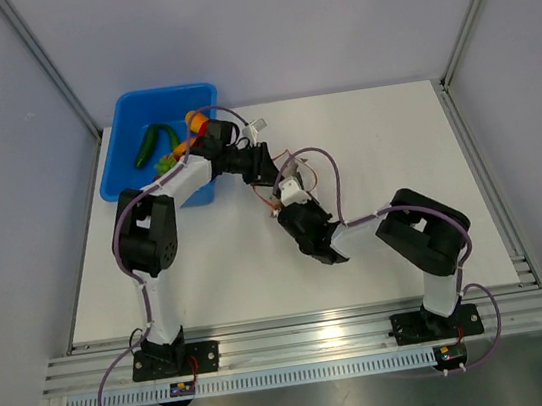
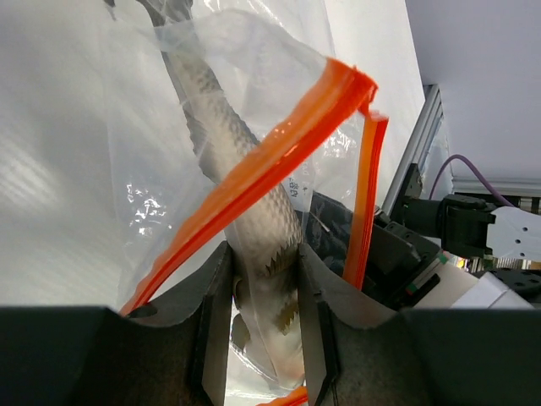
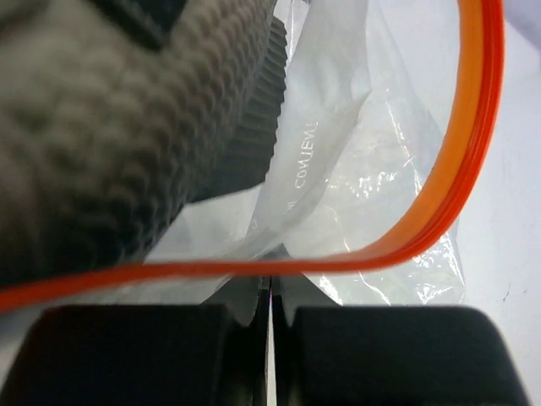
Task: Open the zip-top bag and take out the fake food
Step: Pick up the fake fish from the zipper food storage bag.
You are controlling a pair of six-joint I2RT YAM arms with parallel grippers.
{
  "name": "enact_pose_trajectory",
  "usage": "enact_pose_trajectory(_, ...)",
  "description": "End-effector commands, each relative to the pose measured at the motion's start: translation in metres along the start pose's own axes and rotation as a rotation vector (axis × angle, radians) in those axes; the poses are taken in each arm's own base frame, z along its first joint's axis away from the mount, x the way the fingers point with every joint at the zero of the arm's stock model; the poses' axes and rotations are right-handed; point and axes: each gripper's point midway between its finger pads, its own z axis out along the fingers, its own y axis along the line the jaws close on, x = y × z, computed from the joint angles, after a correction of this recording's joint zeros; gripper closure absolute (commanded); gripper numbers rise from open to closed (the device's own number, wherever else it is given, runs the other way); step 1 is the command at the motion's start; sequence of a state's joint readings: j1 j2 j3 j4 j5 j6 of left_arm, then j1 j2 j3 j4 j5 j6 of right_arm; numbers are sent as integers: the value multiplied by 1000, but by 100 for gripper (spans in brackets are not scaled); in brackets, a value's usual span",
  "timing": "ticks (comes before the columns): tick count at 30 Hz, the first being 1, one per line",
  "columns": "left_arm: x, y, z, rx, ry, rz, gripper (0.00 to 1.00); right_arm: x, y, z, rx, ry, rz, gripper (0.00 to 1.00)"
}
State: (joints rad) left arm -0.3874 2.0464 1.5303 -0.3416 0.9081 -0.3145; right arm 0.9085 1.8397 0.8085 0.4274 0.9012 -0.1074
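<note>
Mid-table, left gripper (image 2: 264, 292), part-closed, grips grey fish (image 2: 221, 139) in the zip-top bag (image 2: 287, 76) mouth, orange strip (image 2: 254, 179) crossing it. Right gripper (image 3: 270, 309), fully closed, pinches the bag. Blue tub (image 1: 128, 117) sits nearby.

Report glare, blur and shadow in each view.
Top external: even light, soft shadows, a bright glare spot on the metal rail. Left wrist: fish sharp, white glints on the bag. Right wrist: zip strip sharp, grey scaly shape upper left blurred.
</note>
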Motion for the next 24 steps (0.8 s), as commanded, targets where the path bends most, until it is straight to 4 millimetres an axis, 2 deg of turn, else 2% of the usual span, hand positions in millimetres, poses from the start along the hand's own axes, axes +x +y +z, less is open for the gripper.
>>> enact_pose_trajectory(1, -25, -30, -37, 47, -80, 82, 88, -2, -7, -8, 83, -57, -43, 100)
enact_pose_trajectory(2, -28, -32, -43, 40, -96, 93, 88, -11, -4, -11, 88, -103, -16, 100)
enact_pose_trajectory(4, -32, -23, -49, 10, -129, 103, 88, -9, 0, -22, 101, -135, -95, 100)
enact_pose_trajectory(5, -34, -23, -52, 4, -143, 112, 88, -16, 3, -24, 105, -169, -76, 100)
enact_pose_trajectory(7, -33, -20, -53, 7, -143, 97, 88, -14, 11, -30, 127, -182, -165, 100)
enact_pose_trajectory(9, -33, -20, -52, 13, -137, 89, 88, -25, 21, -39, 138, -242, -162, 100)
enact_pose_trajectory(10, -33, -20, -51, 10, -137, 89, 88, -20, 21, -40, 171, -238, -252, 100)
enact_pose_trajectory(11, -33, -17, -51, 3, -138, 85, 89, -32, 20, -43, 196, -287, -183, 100)
enact_pose_trajectory(12, -33, -16, -51, -2, -139, 86, 89, -33, 19, -46, 212, -304, -184, 100)
enact_pose_trajectory(13, -34, -16, -51, -1, -138, 86, 88, -27, 20, -47, 234, -305, -262, 100)
enact_pose_trajectory(16, -34, -16, -51, 4, -132, 84, 89, -31, 23, -47, 237, -328, -245, 100)
enact_pose_trajectory(22, -40, -28, -62, 32, -134, 84, 89, -31, 22, -51, 196, -352, -229, 100)
enact_pose_trajectory(24, -48, -36, -70, 58, -143, 82, 89, -31, 21, -52, 186, -358, -224, 100)
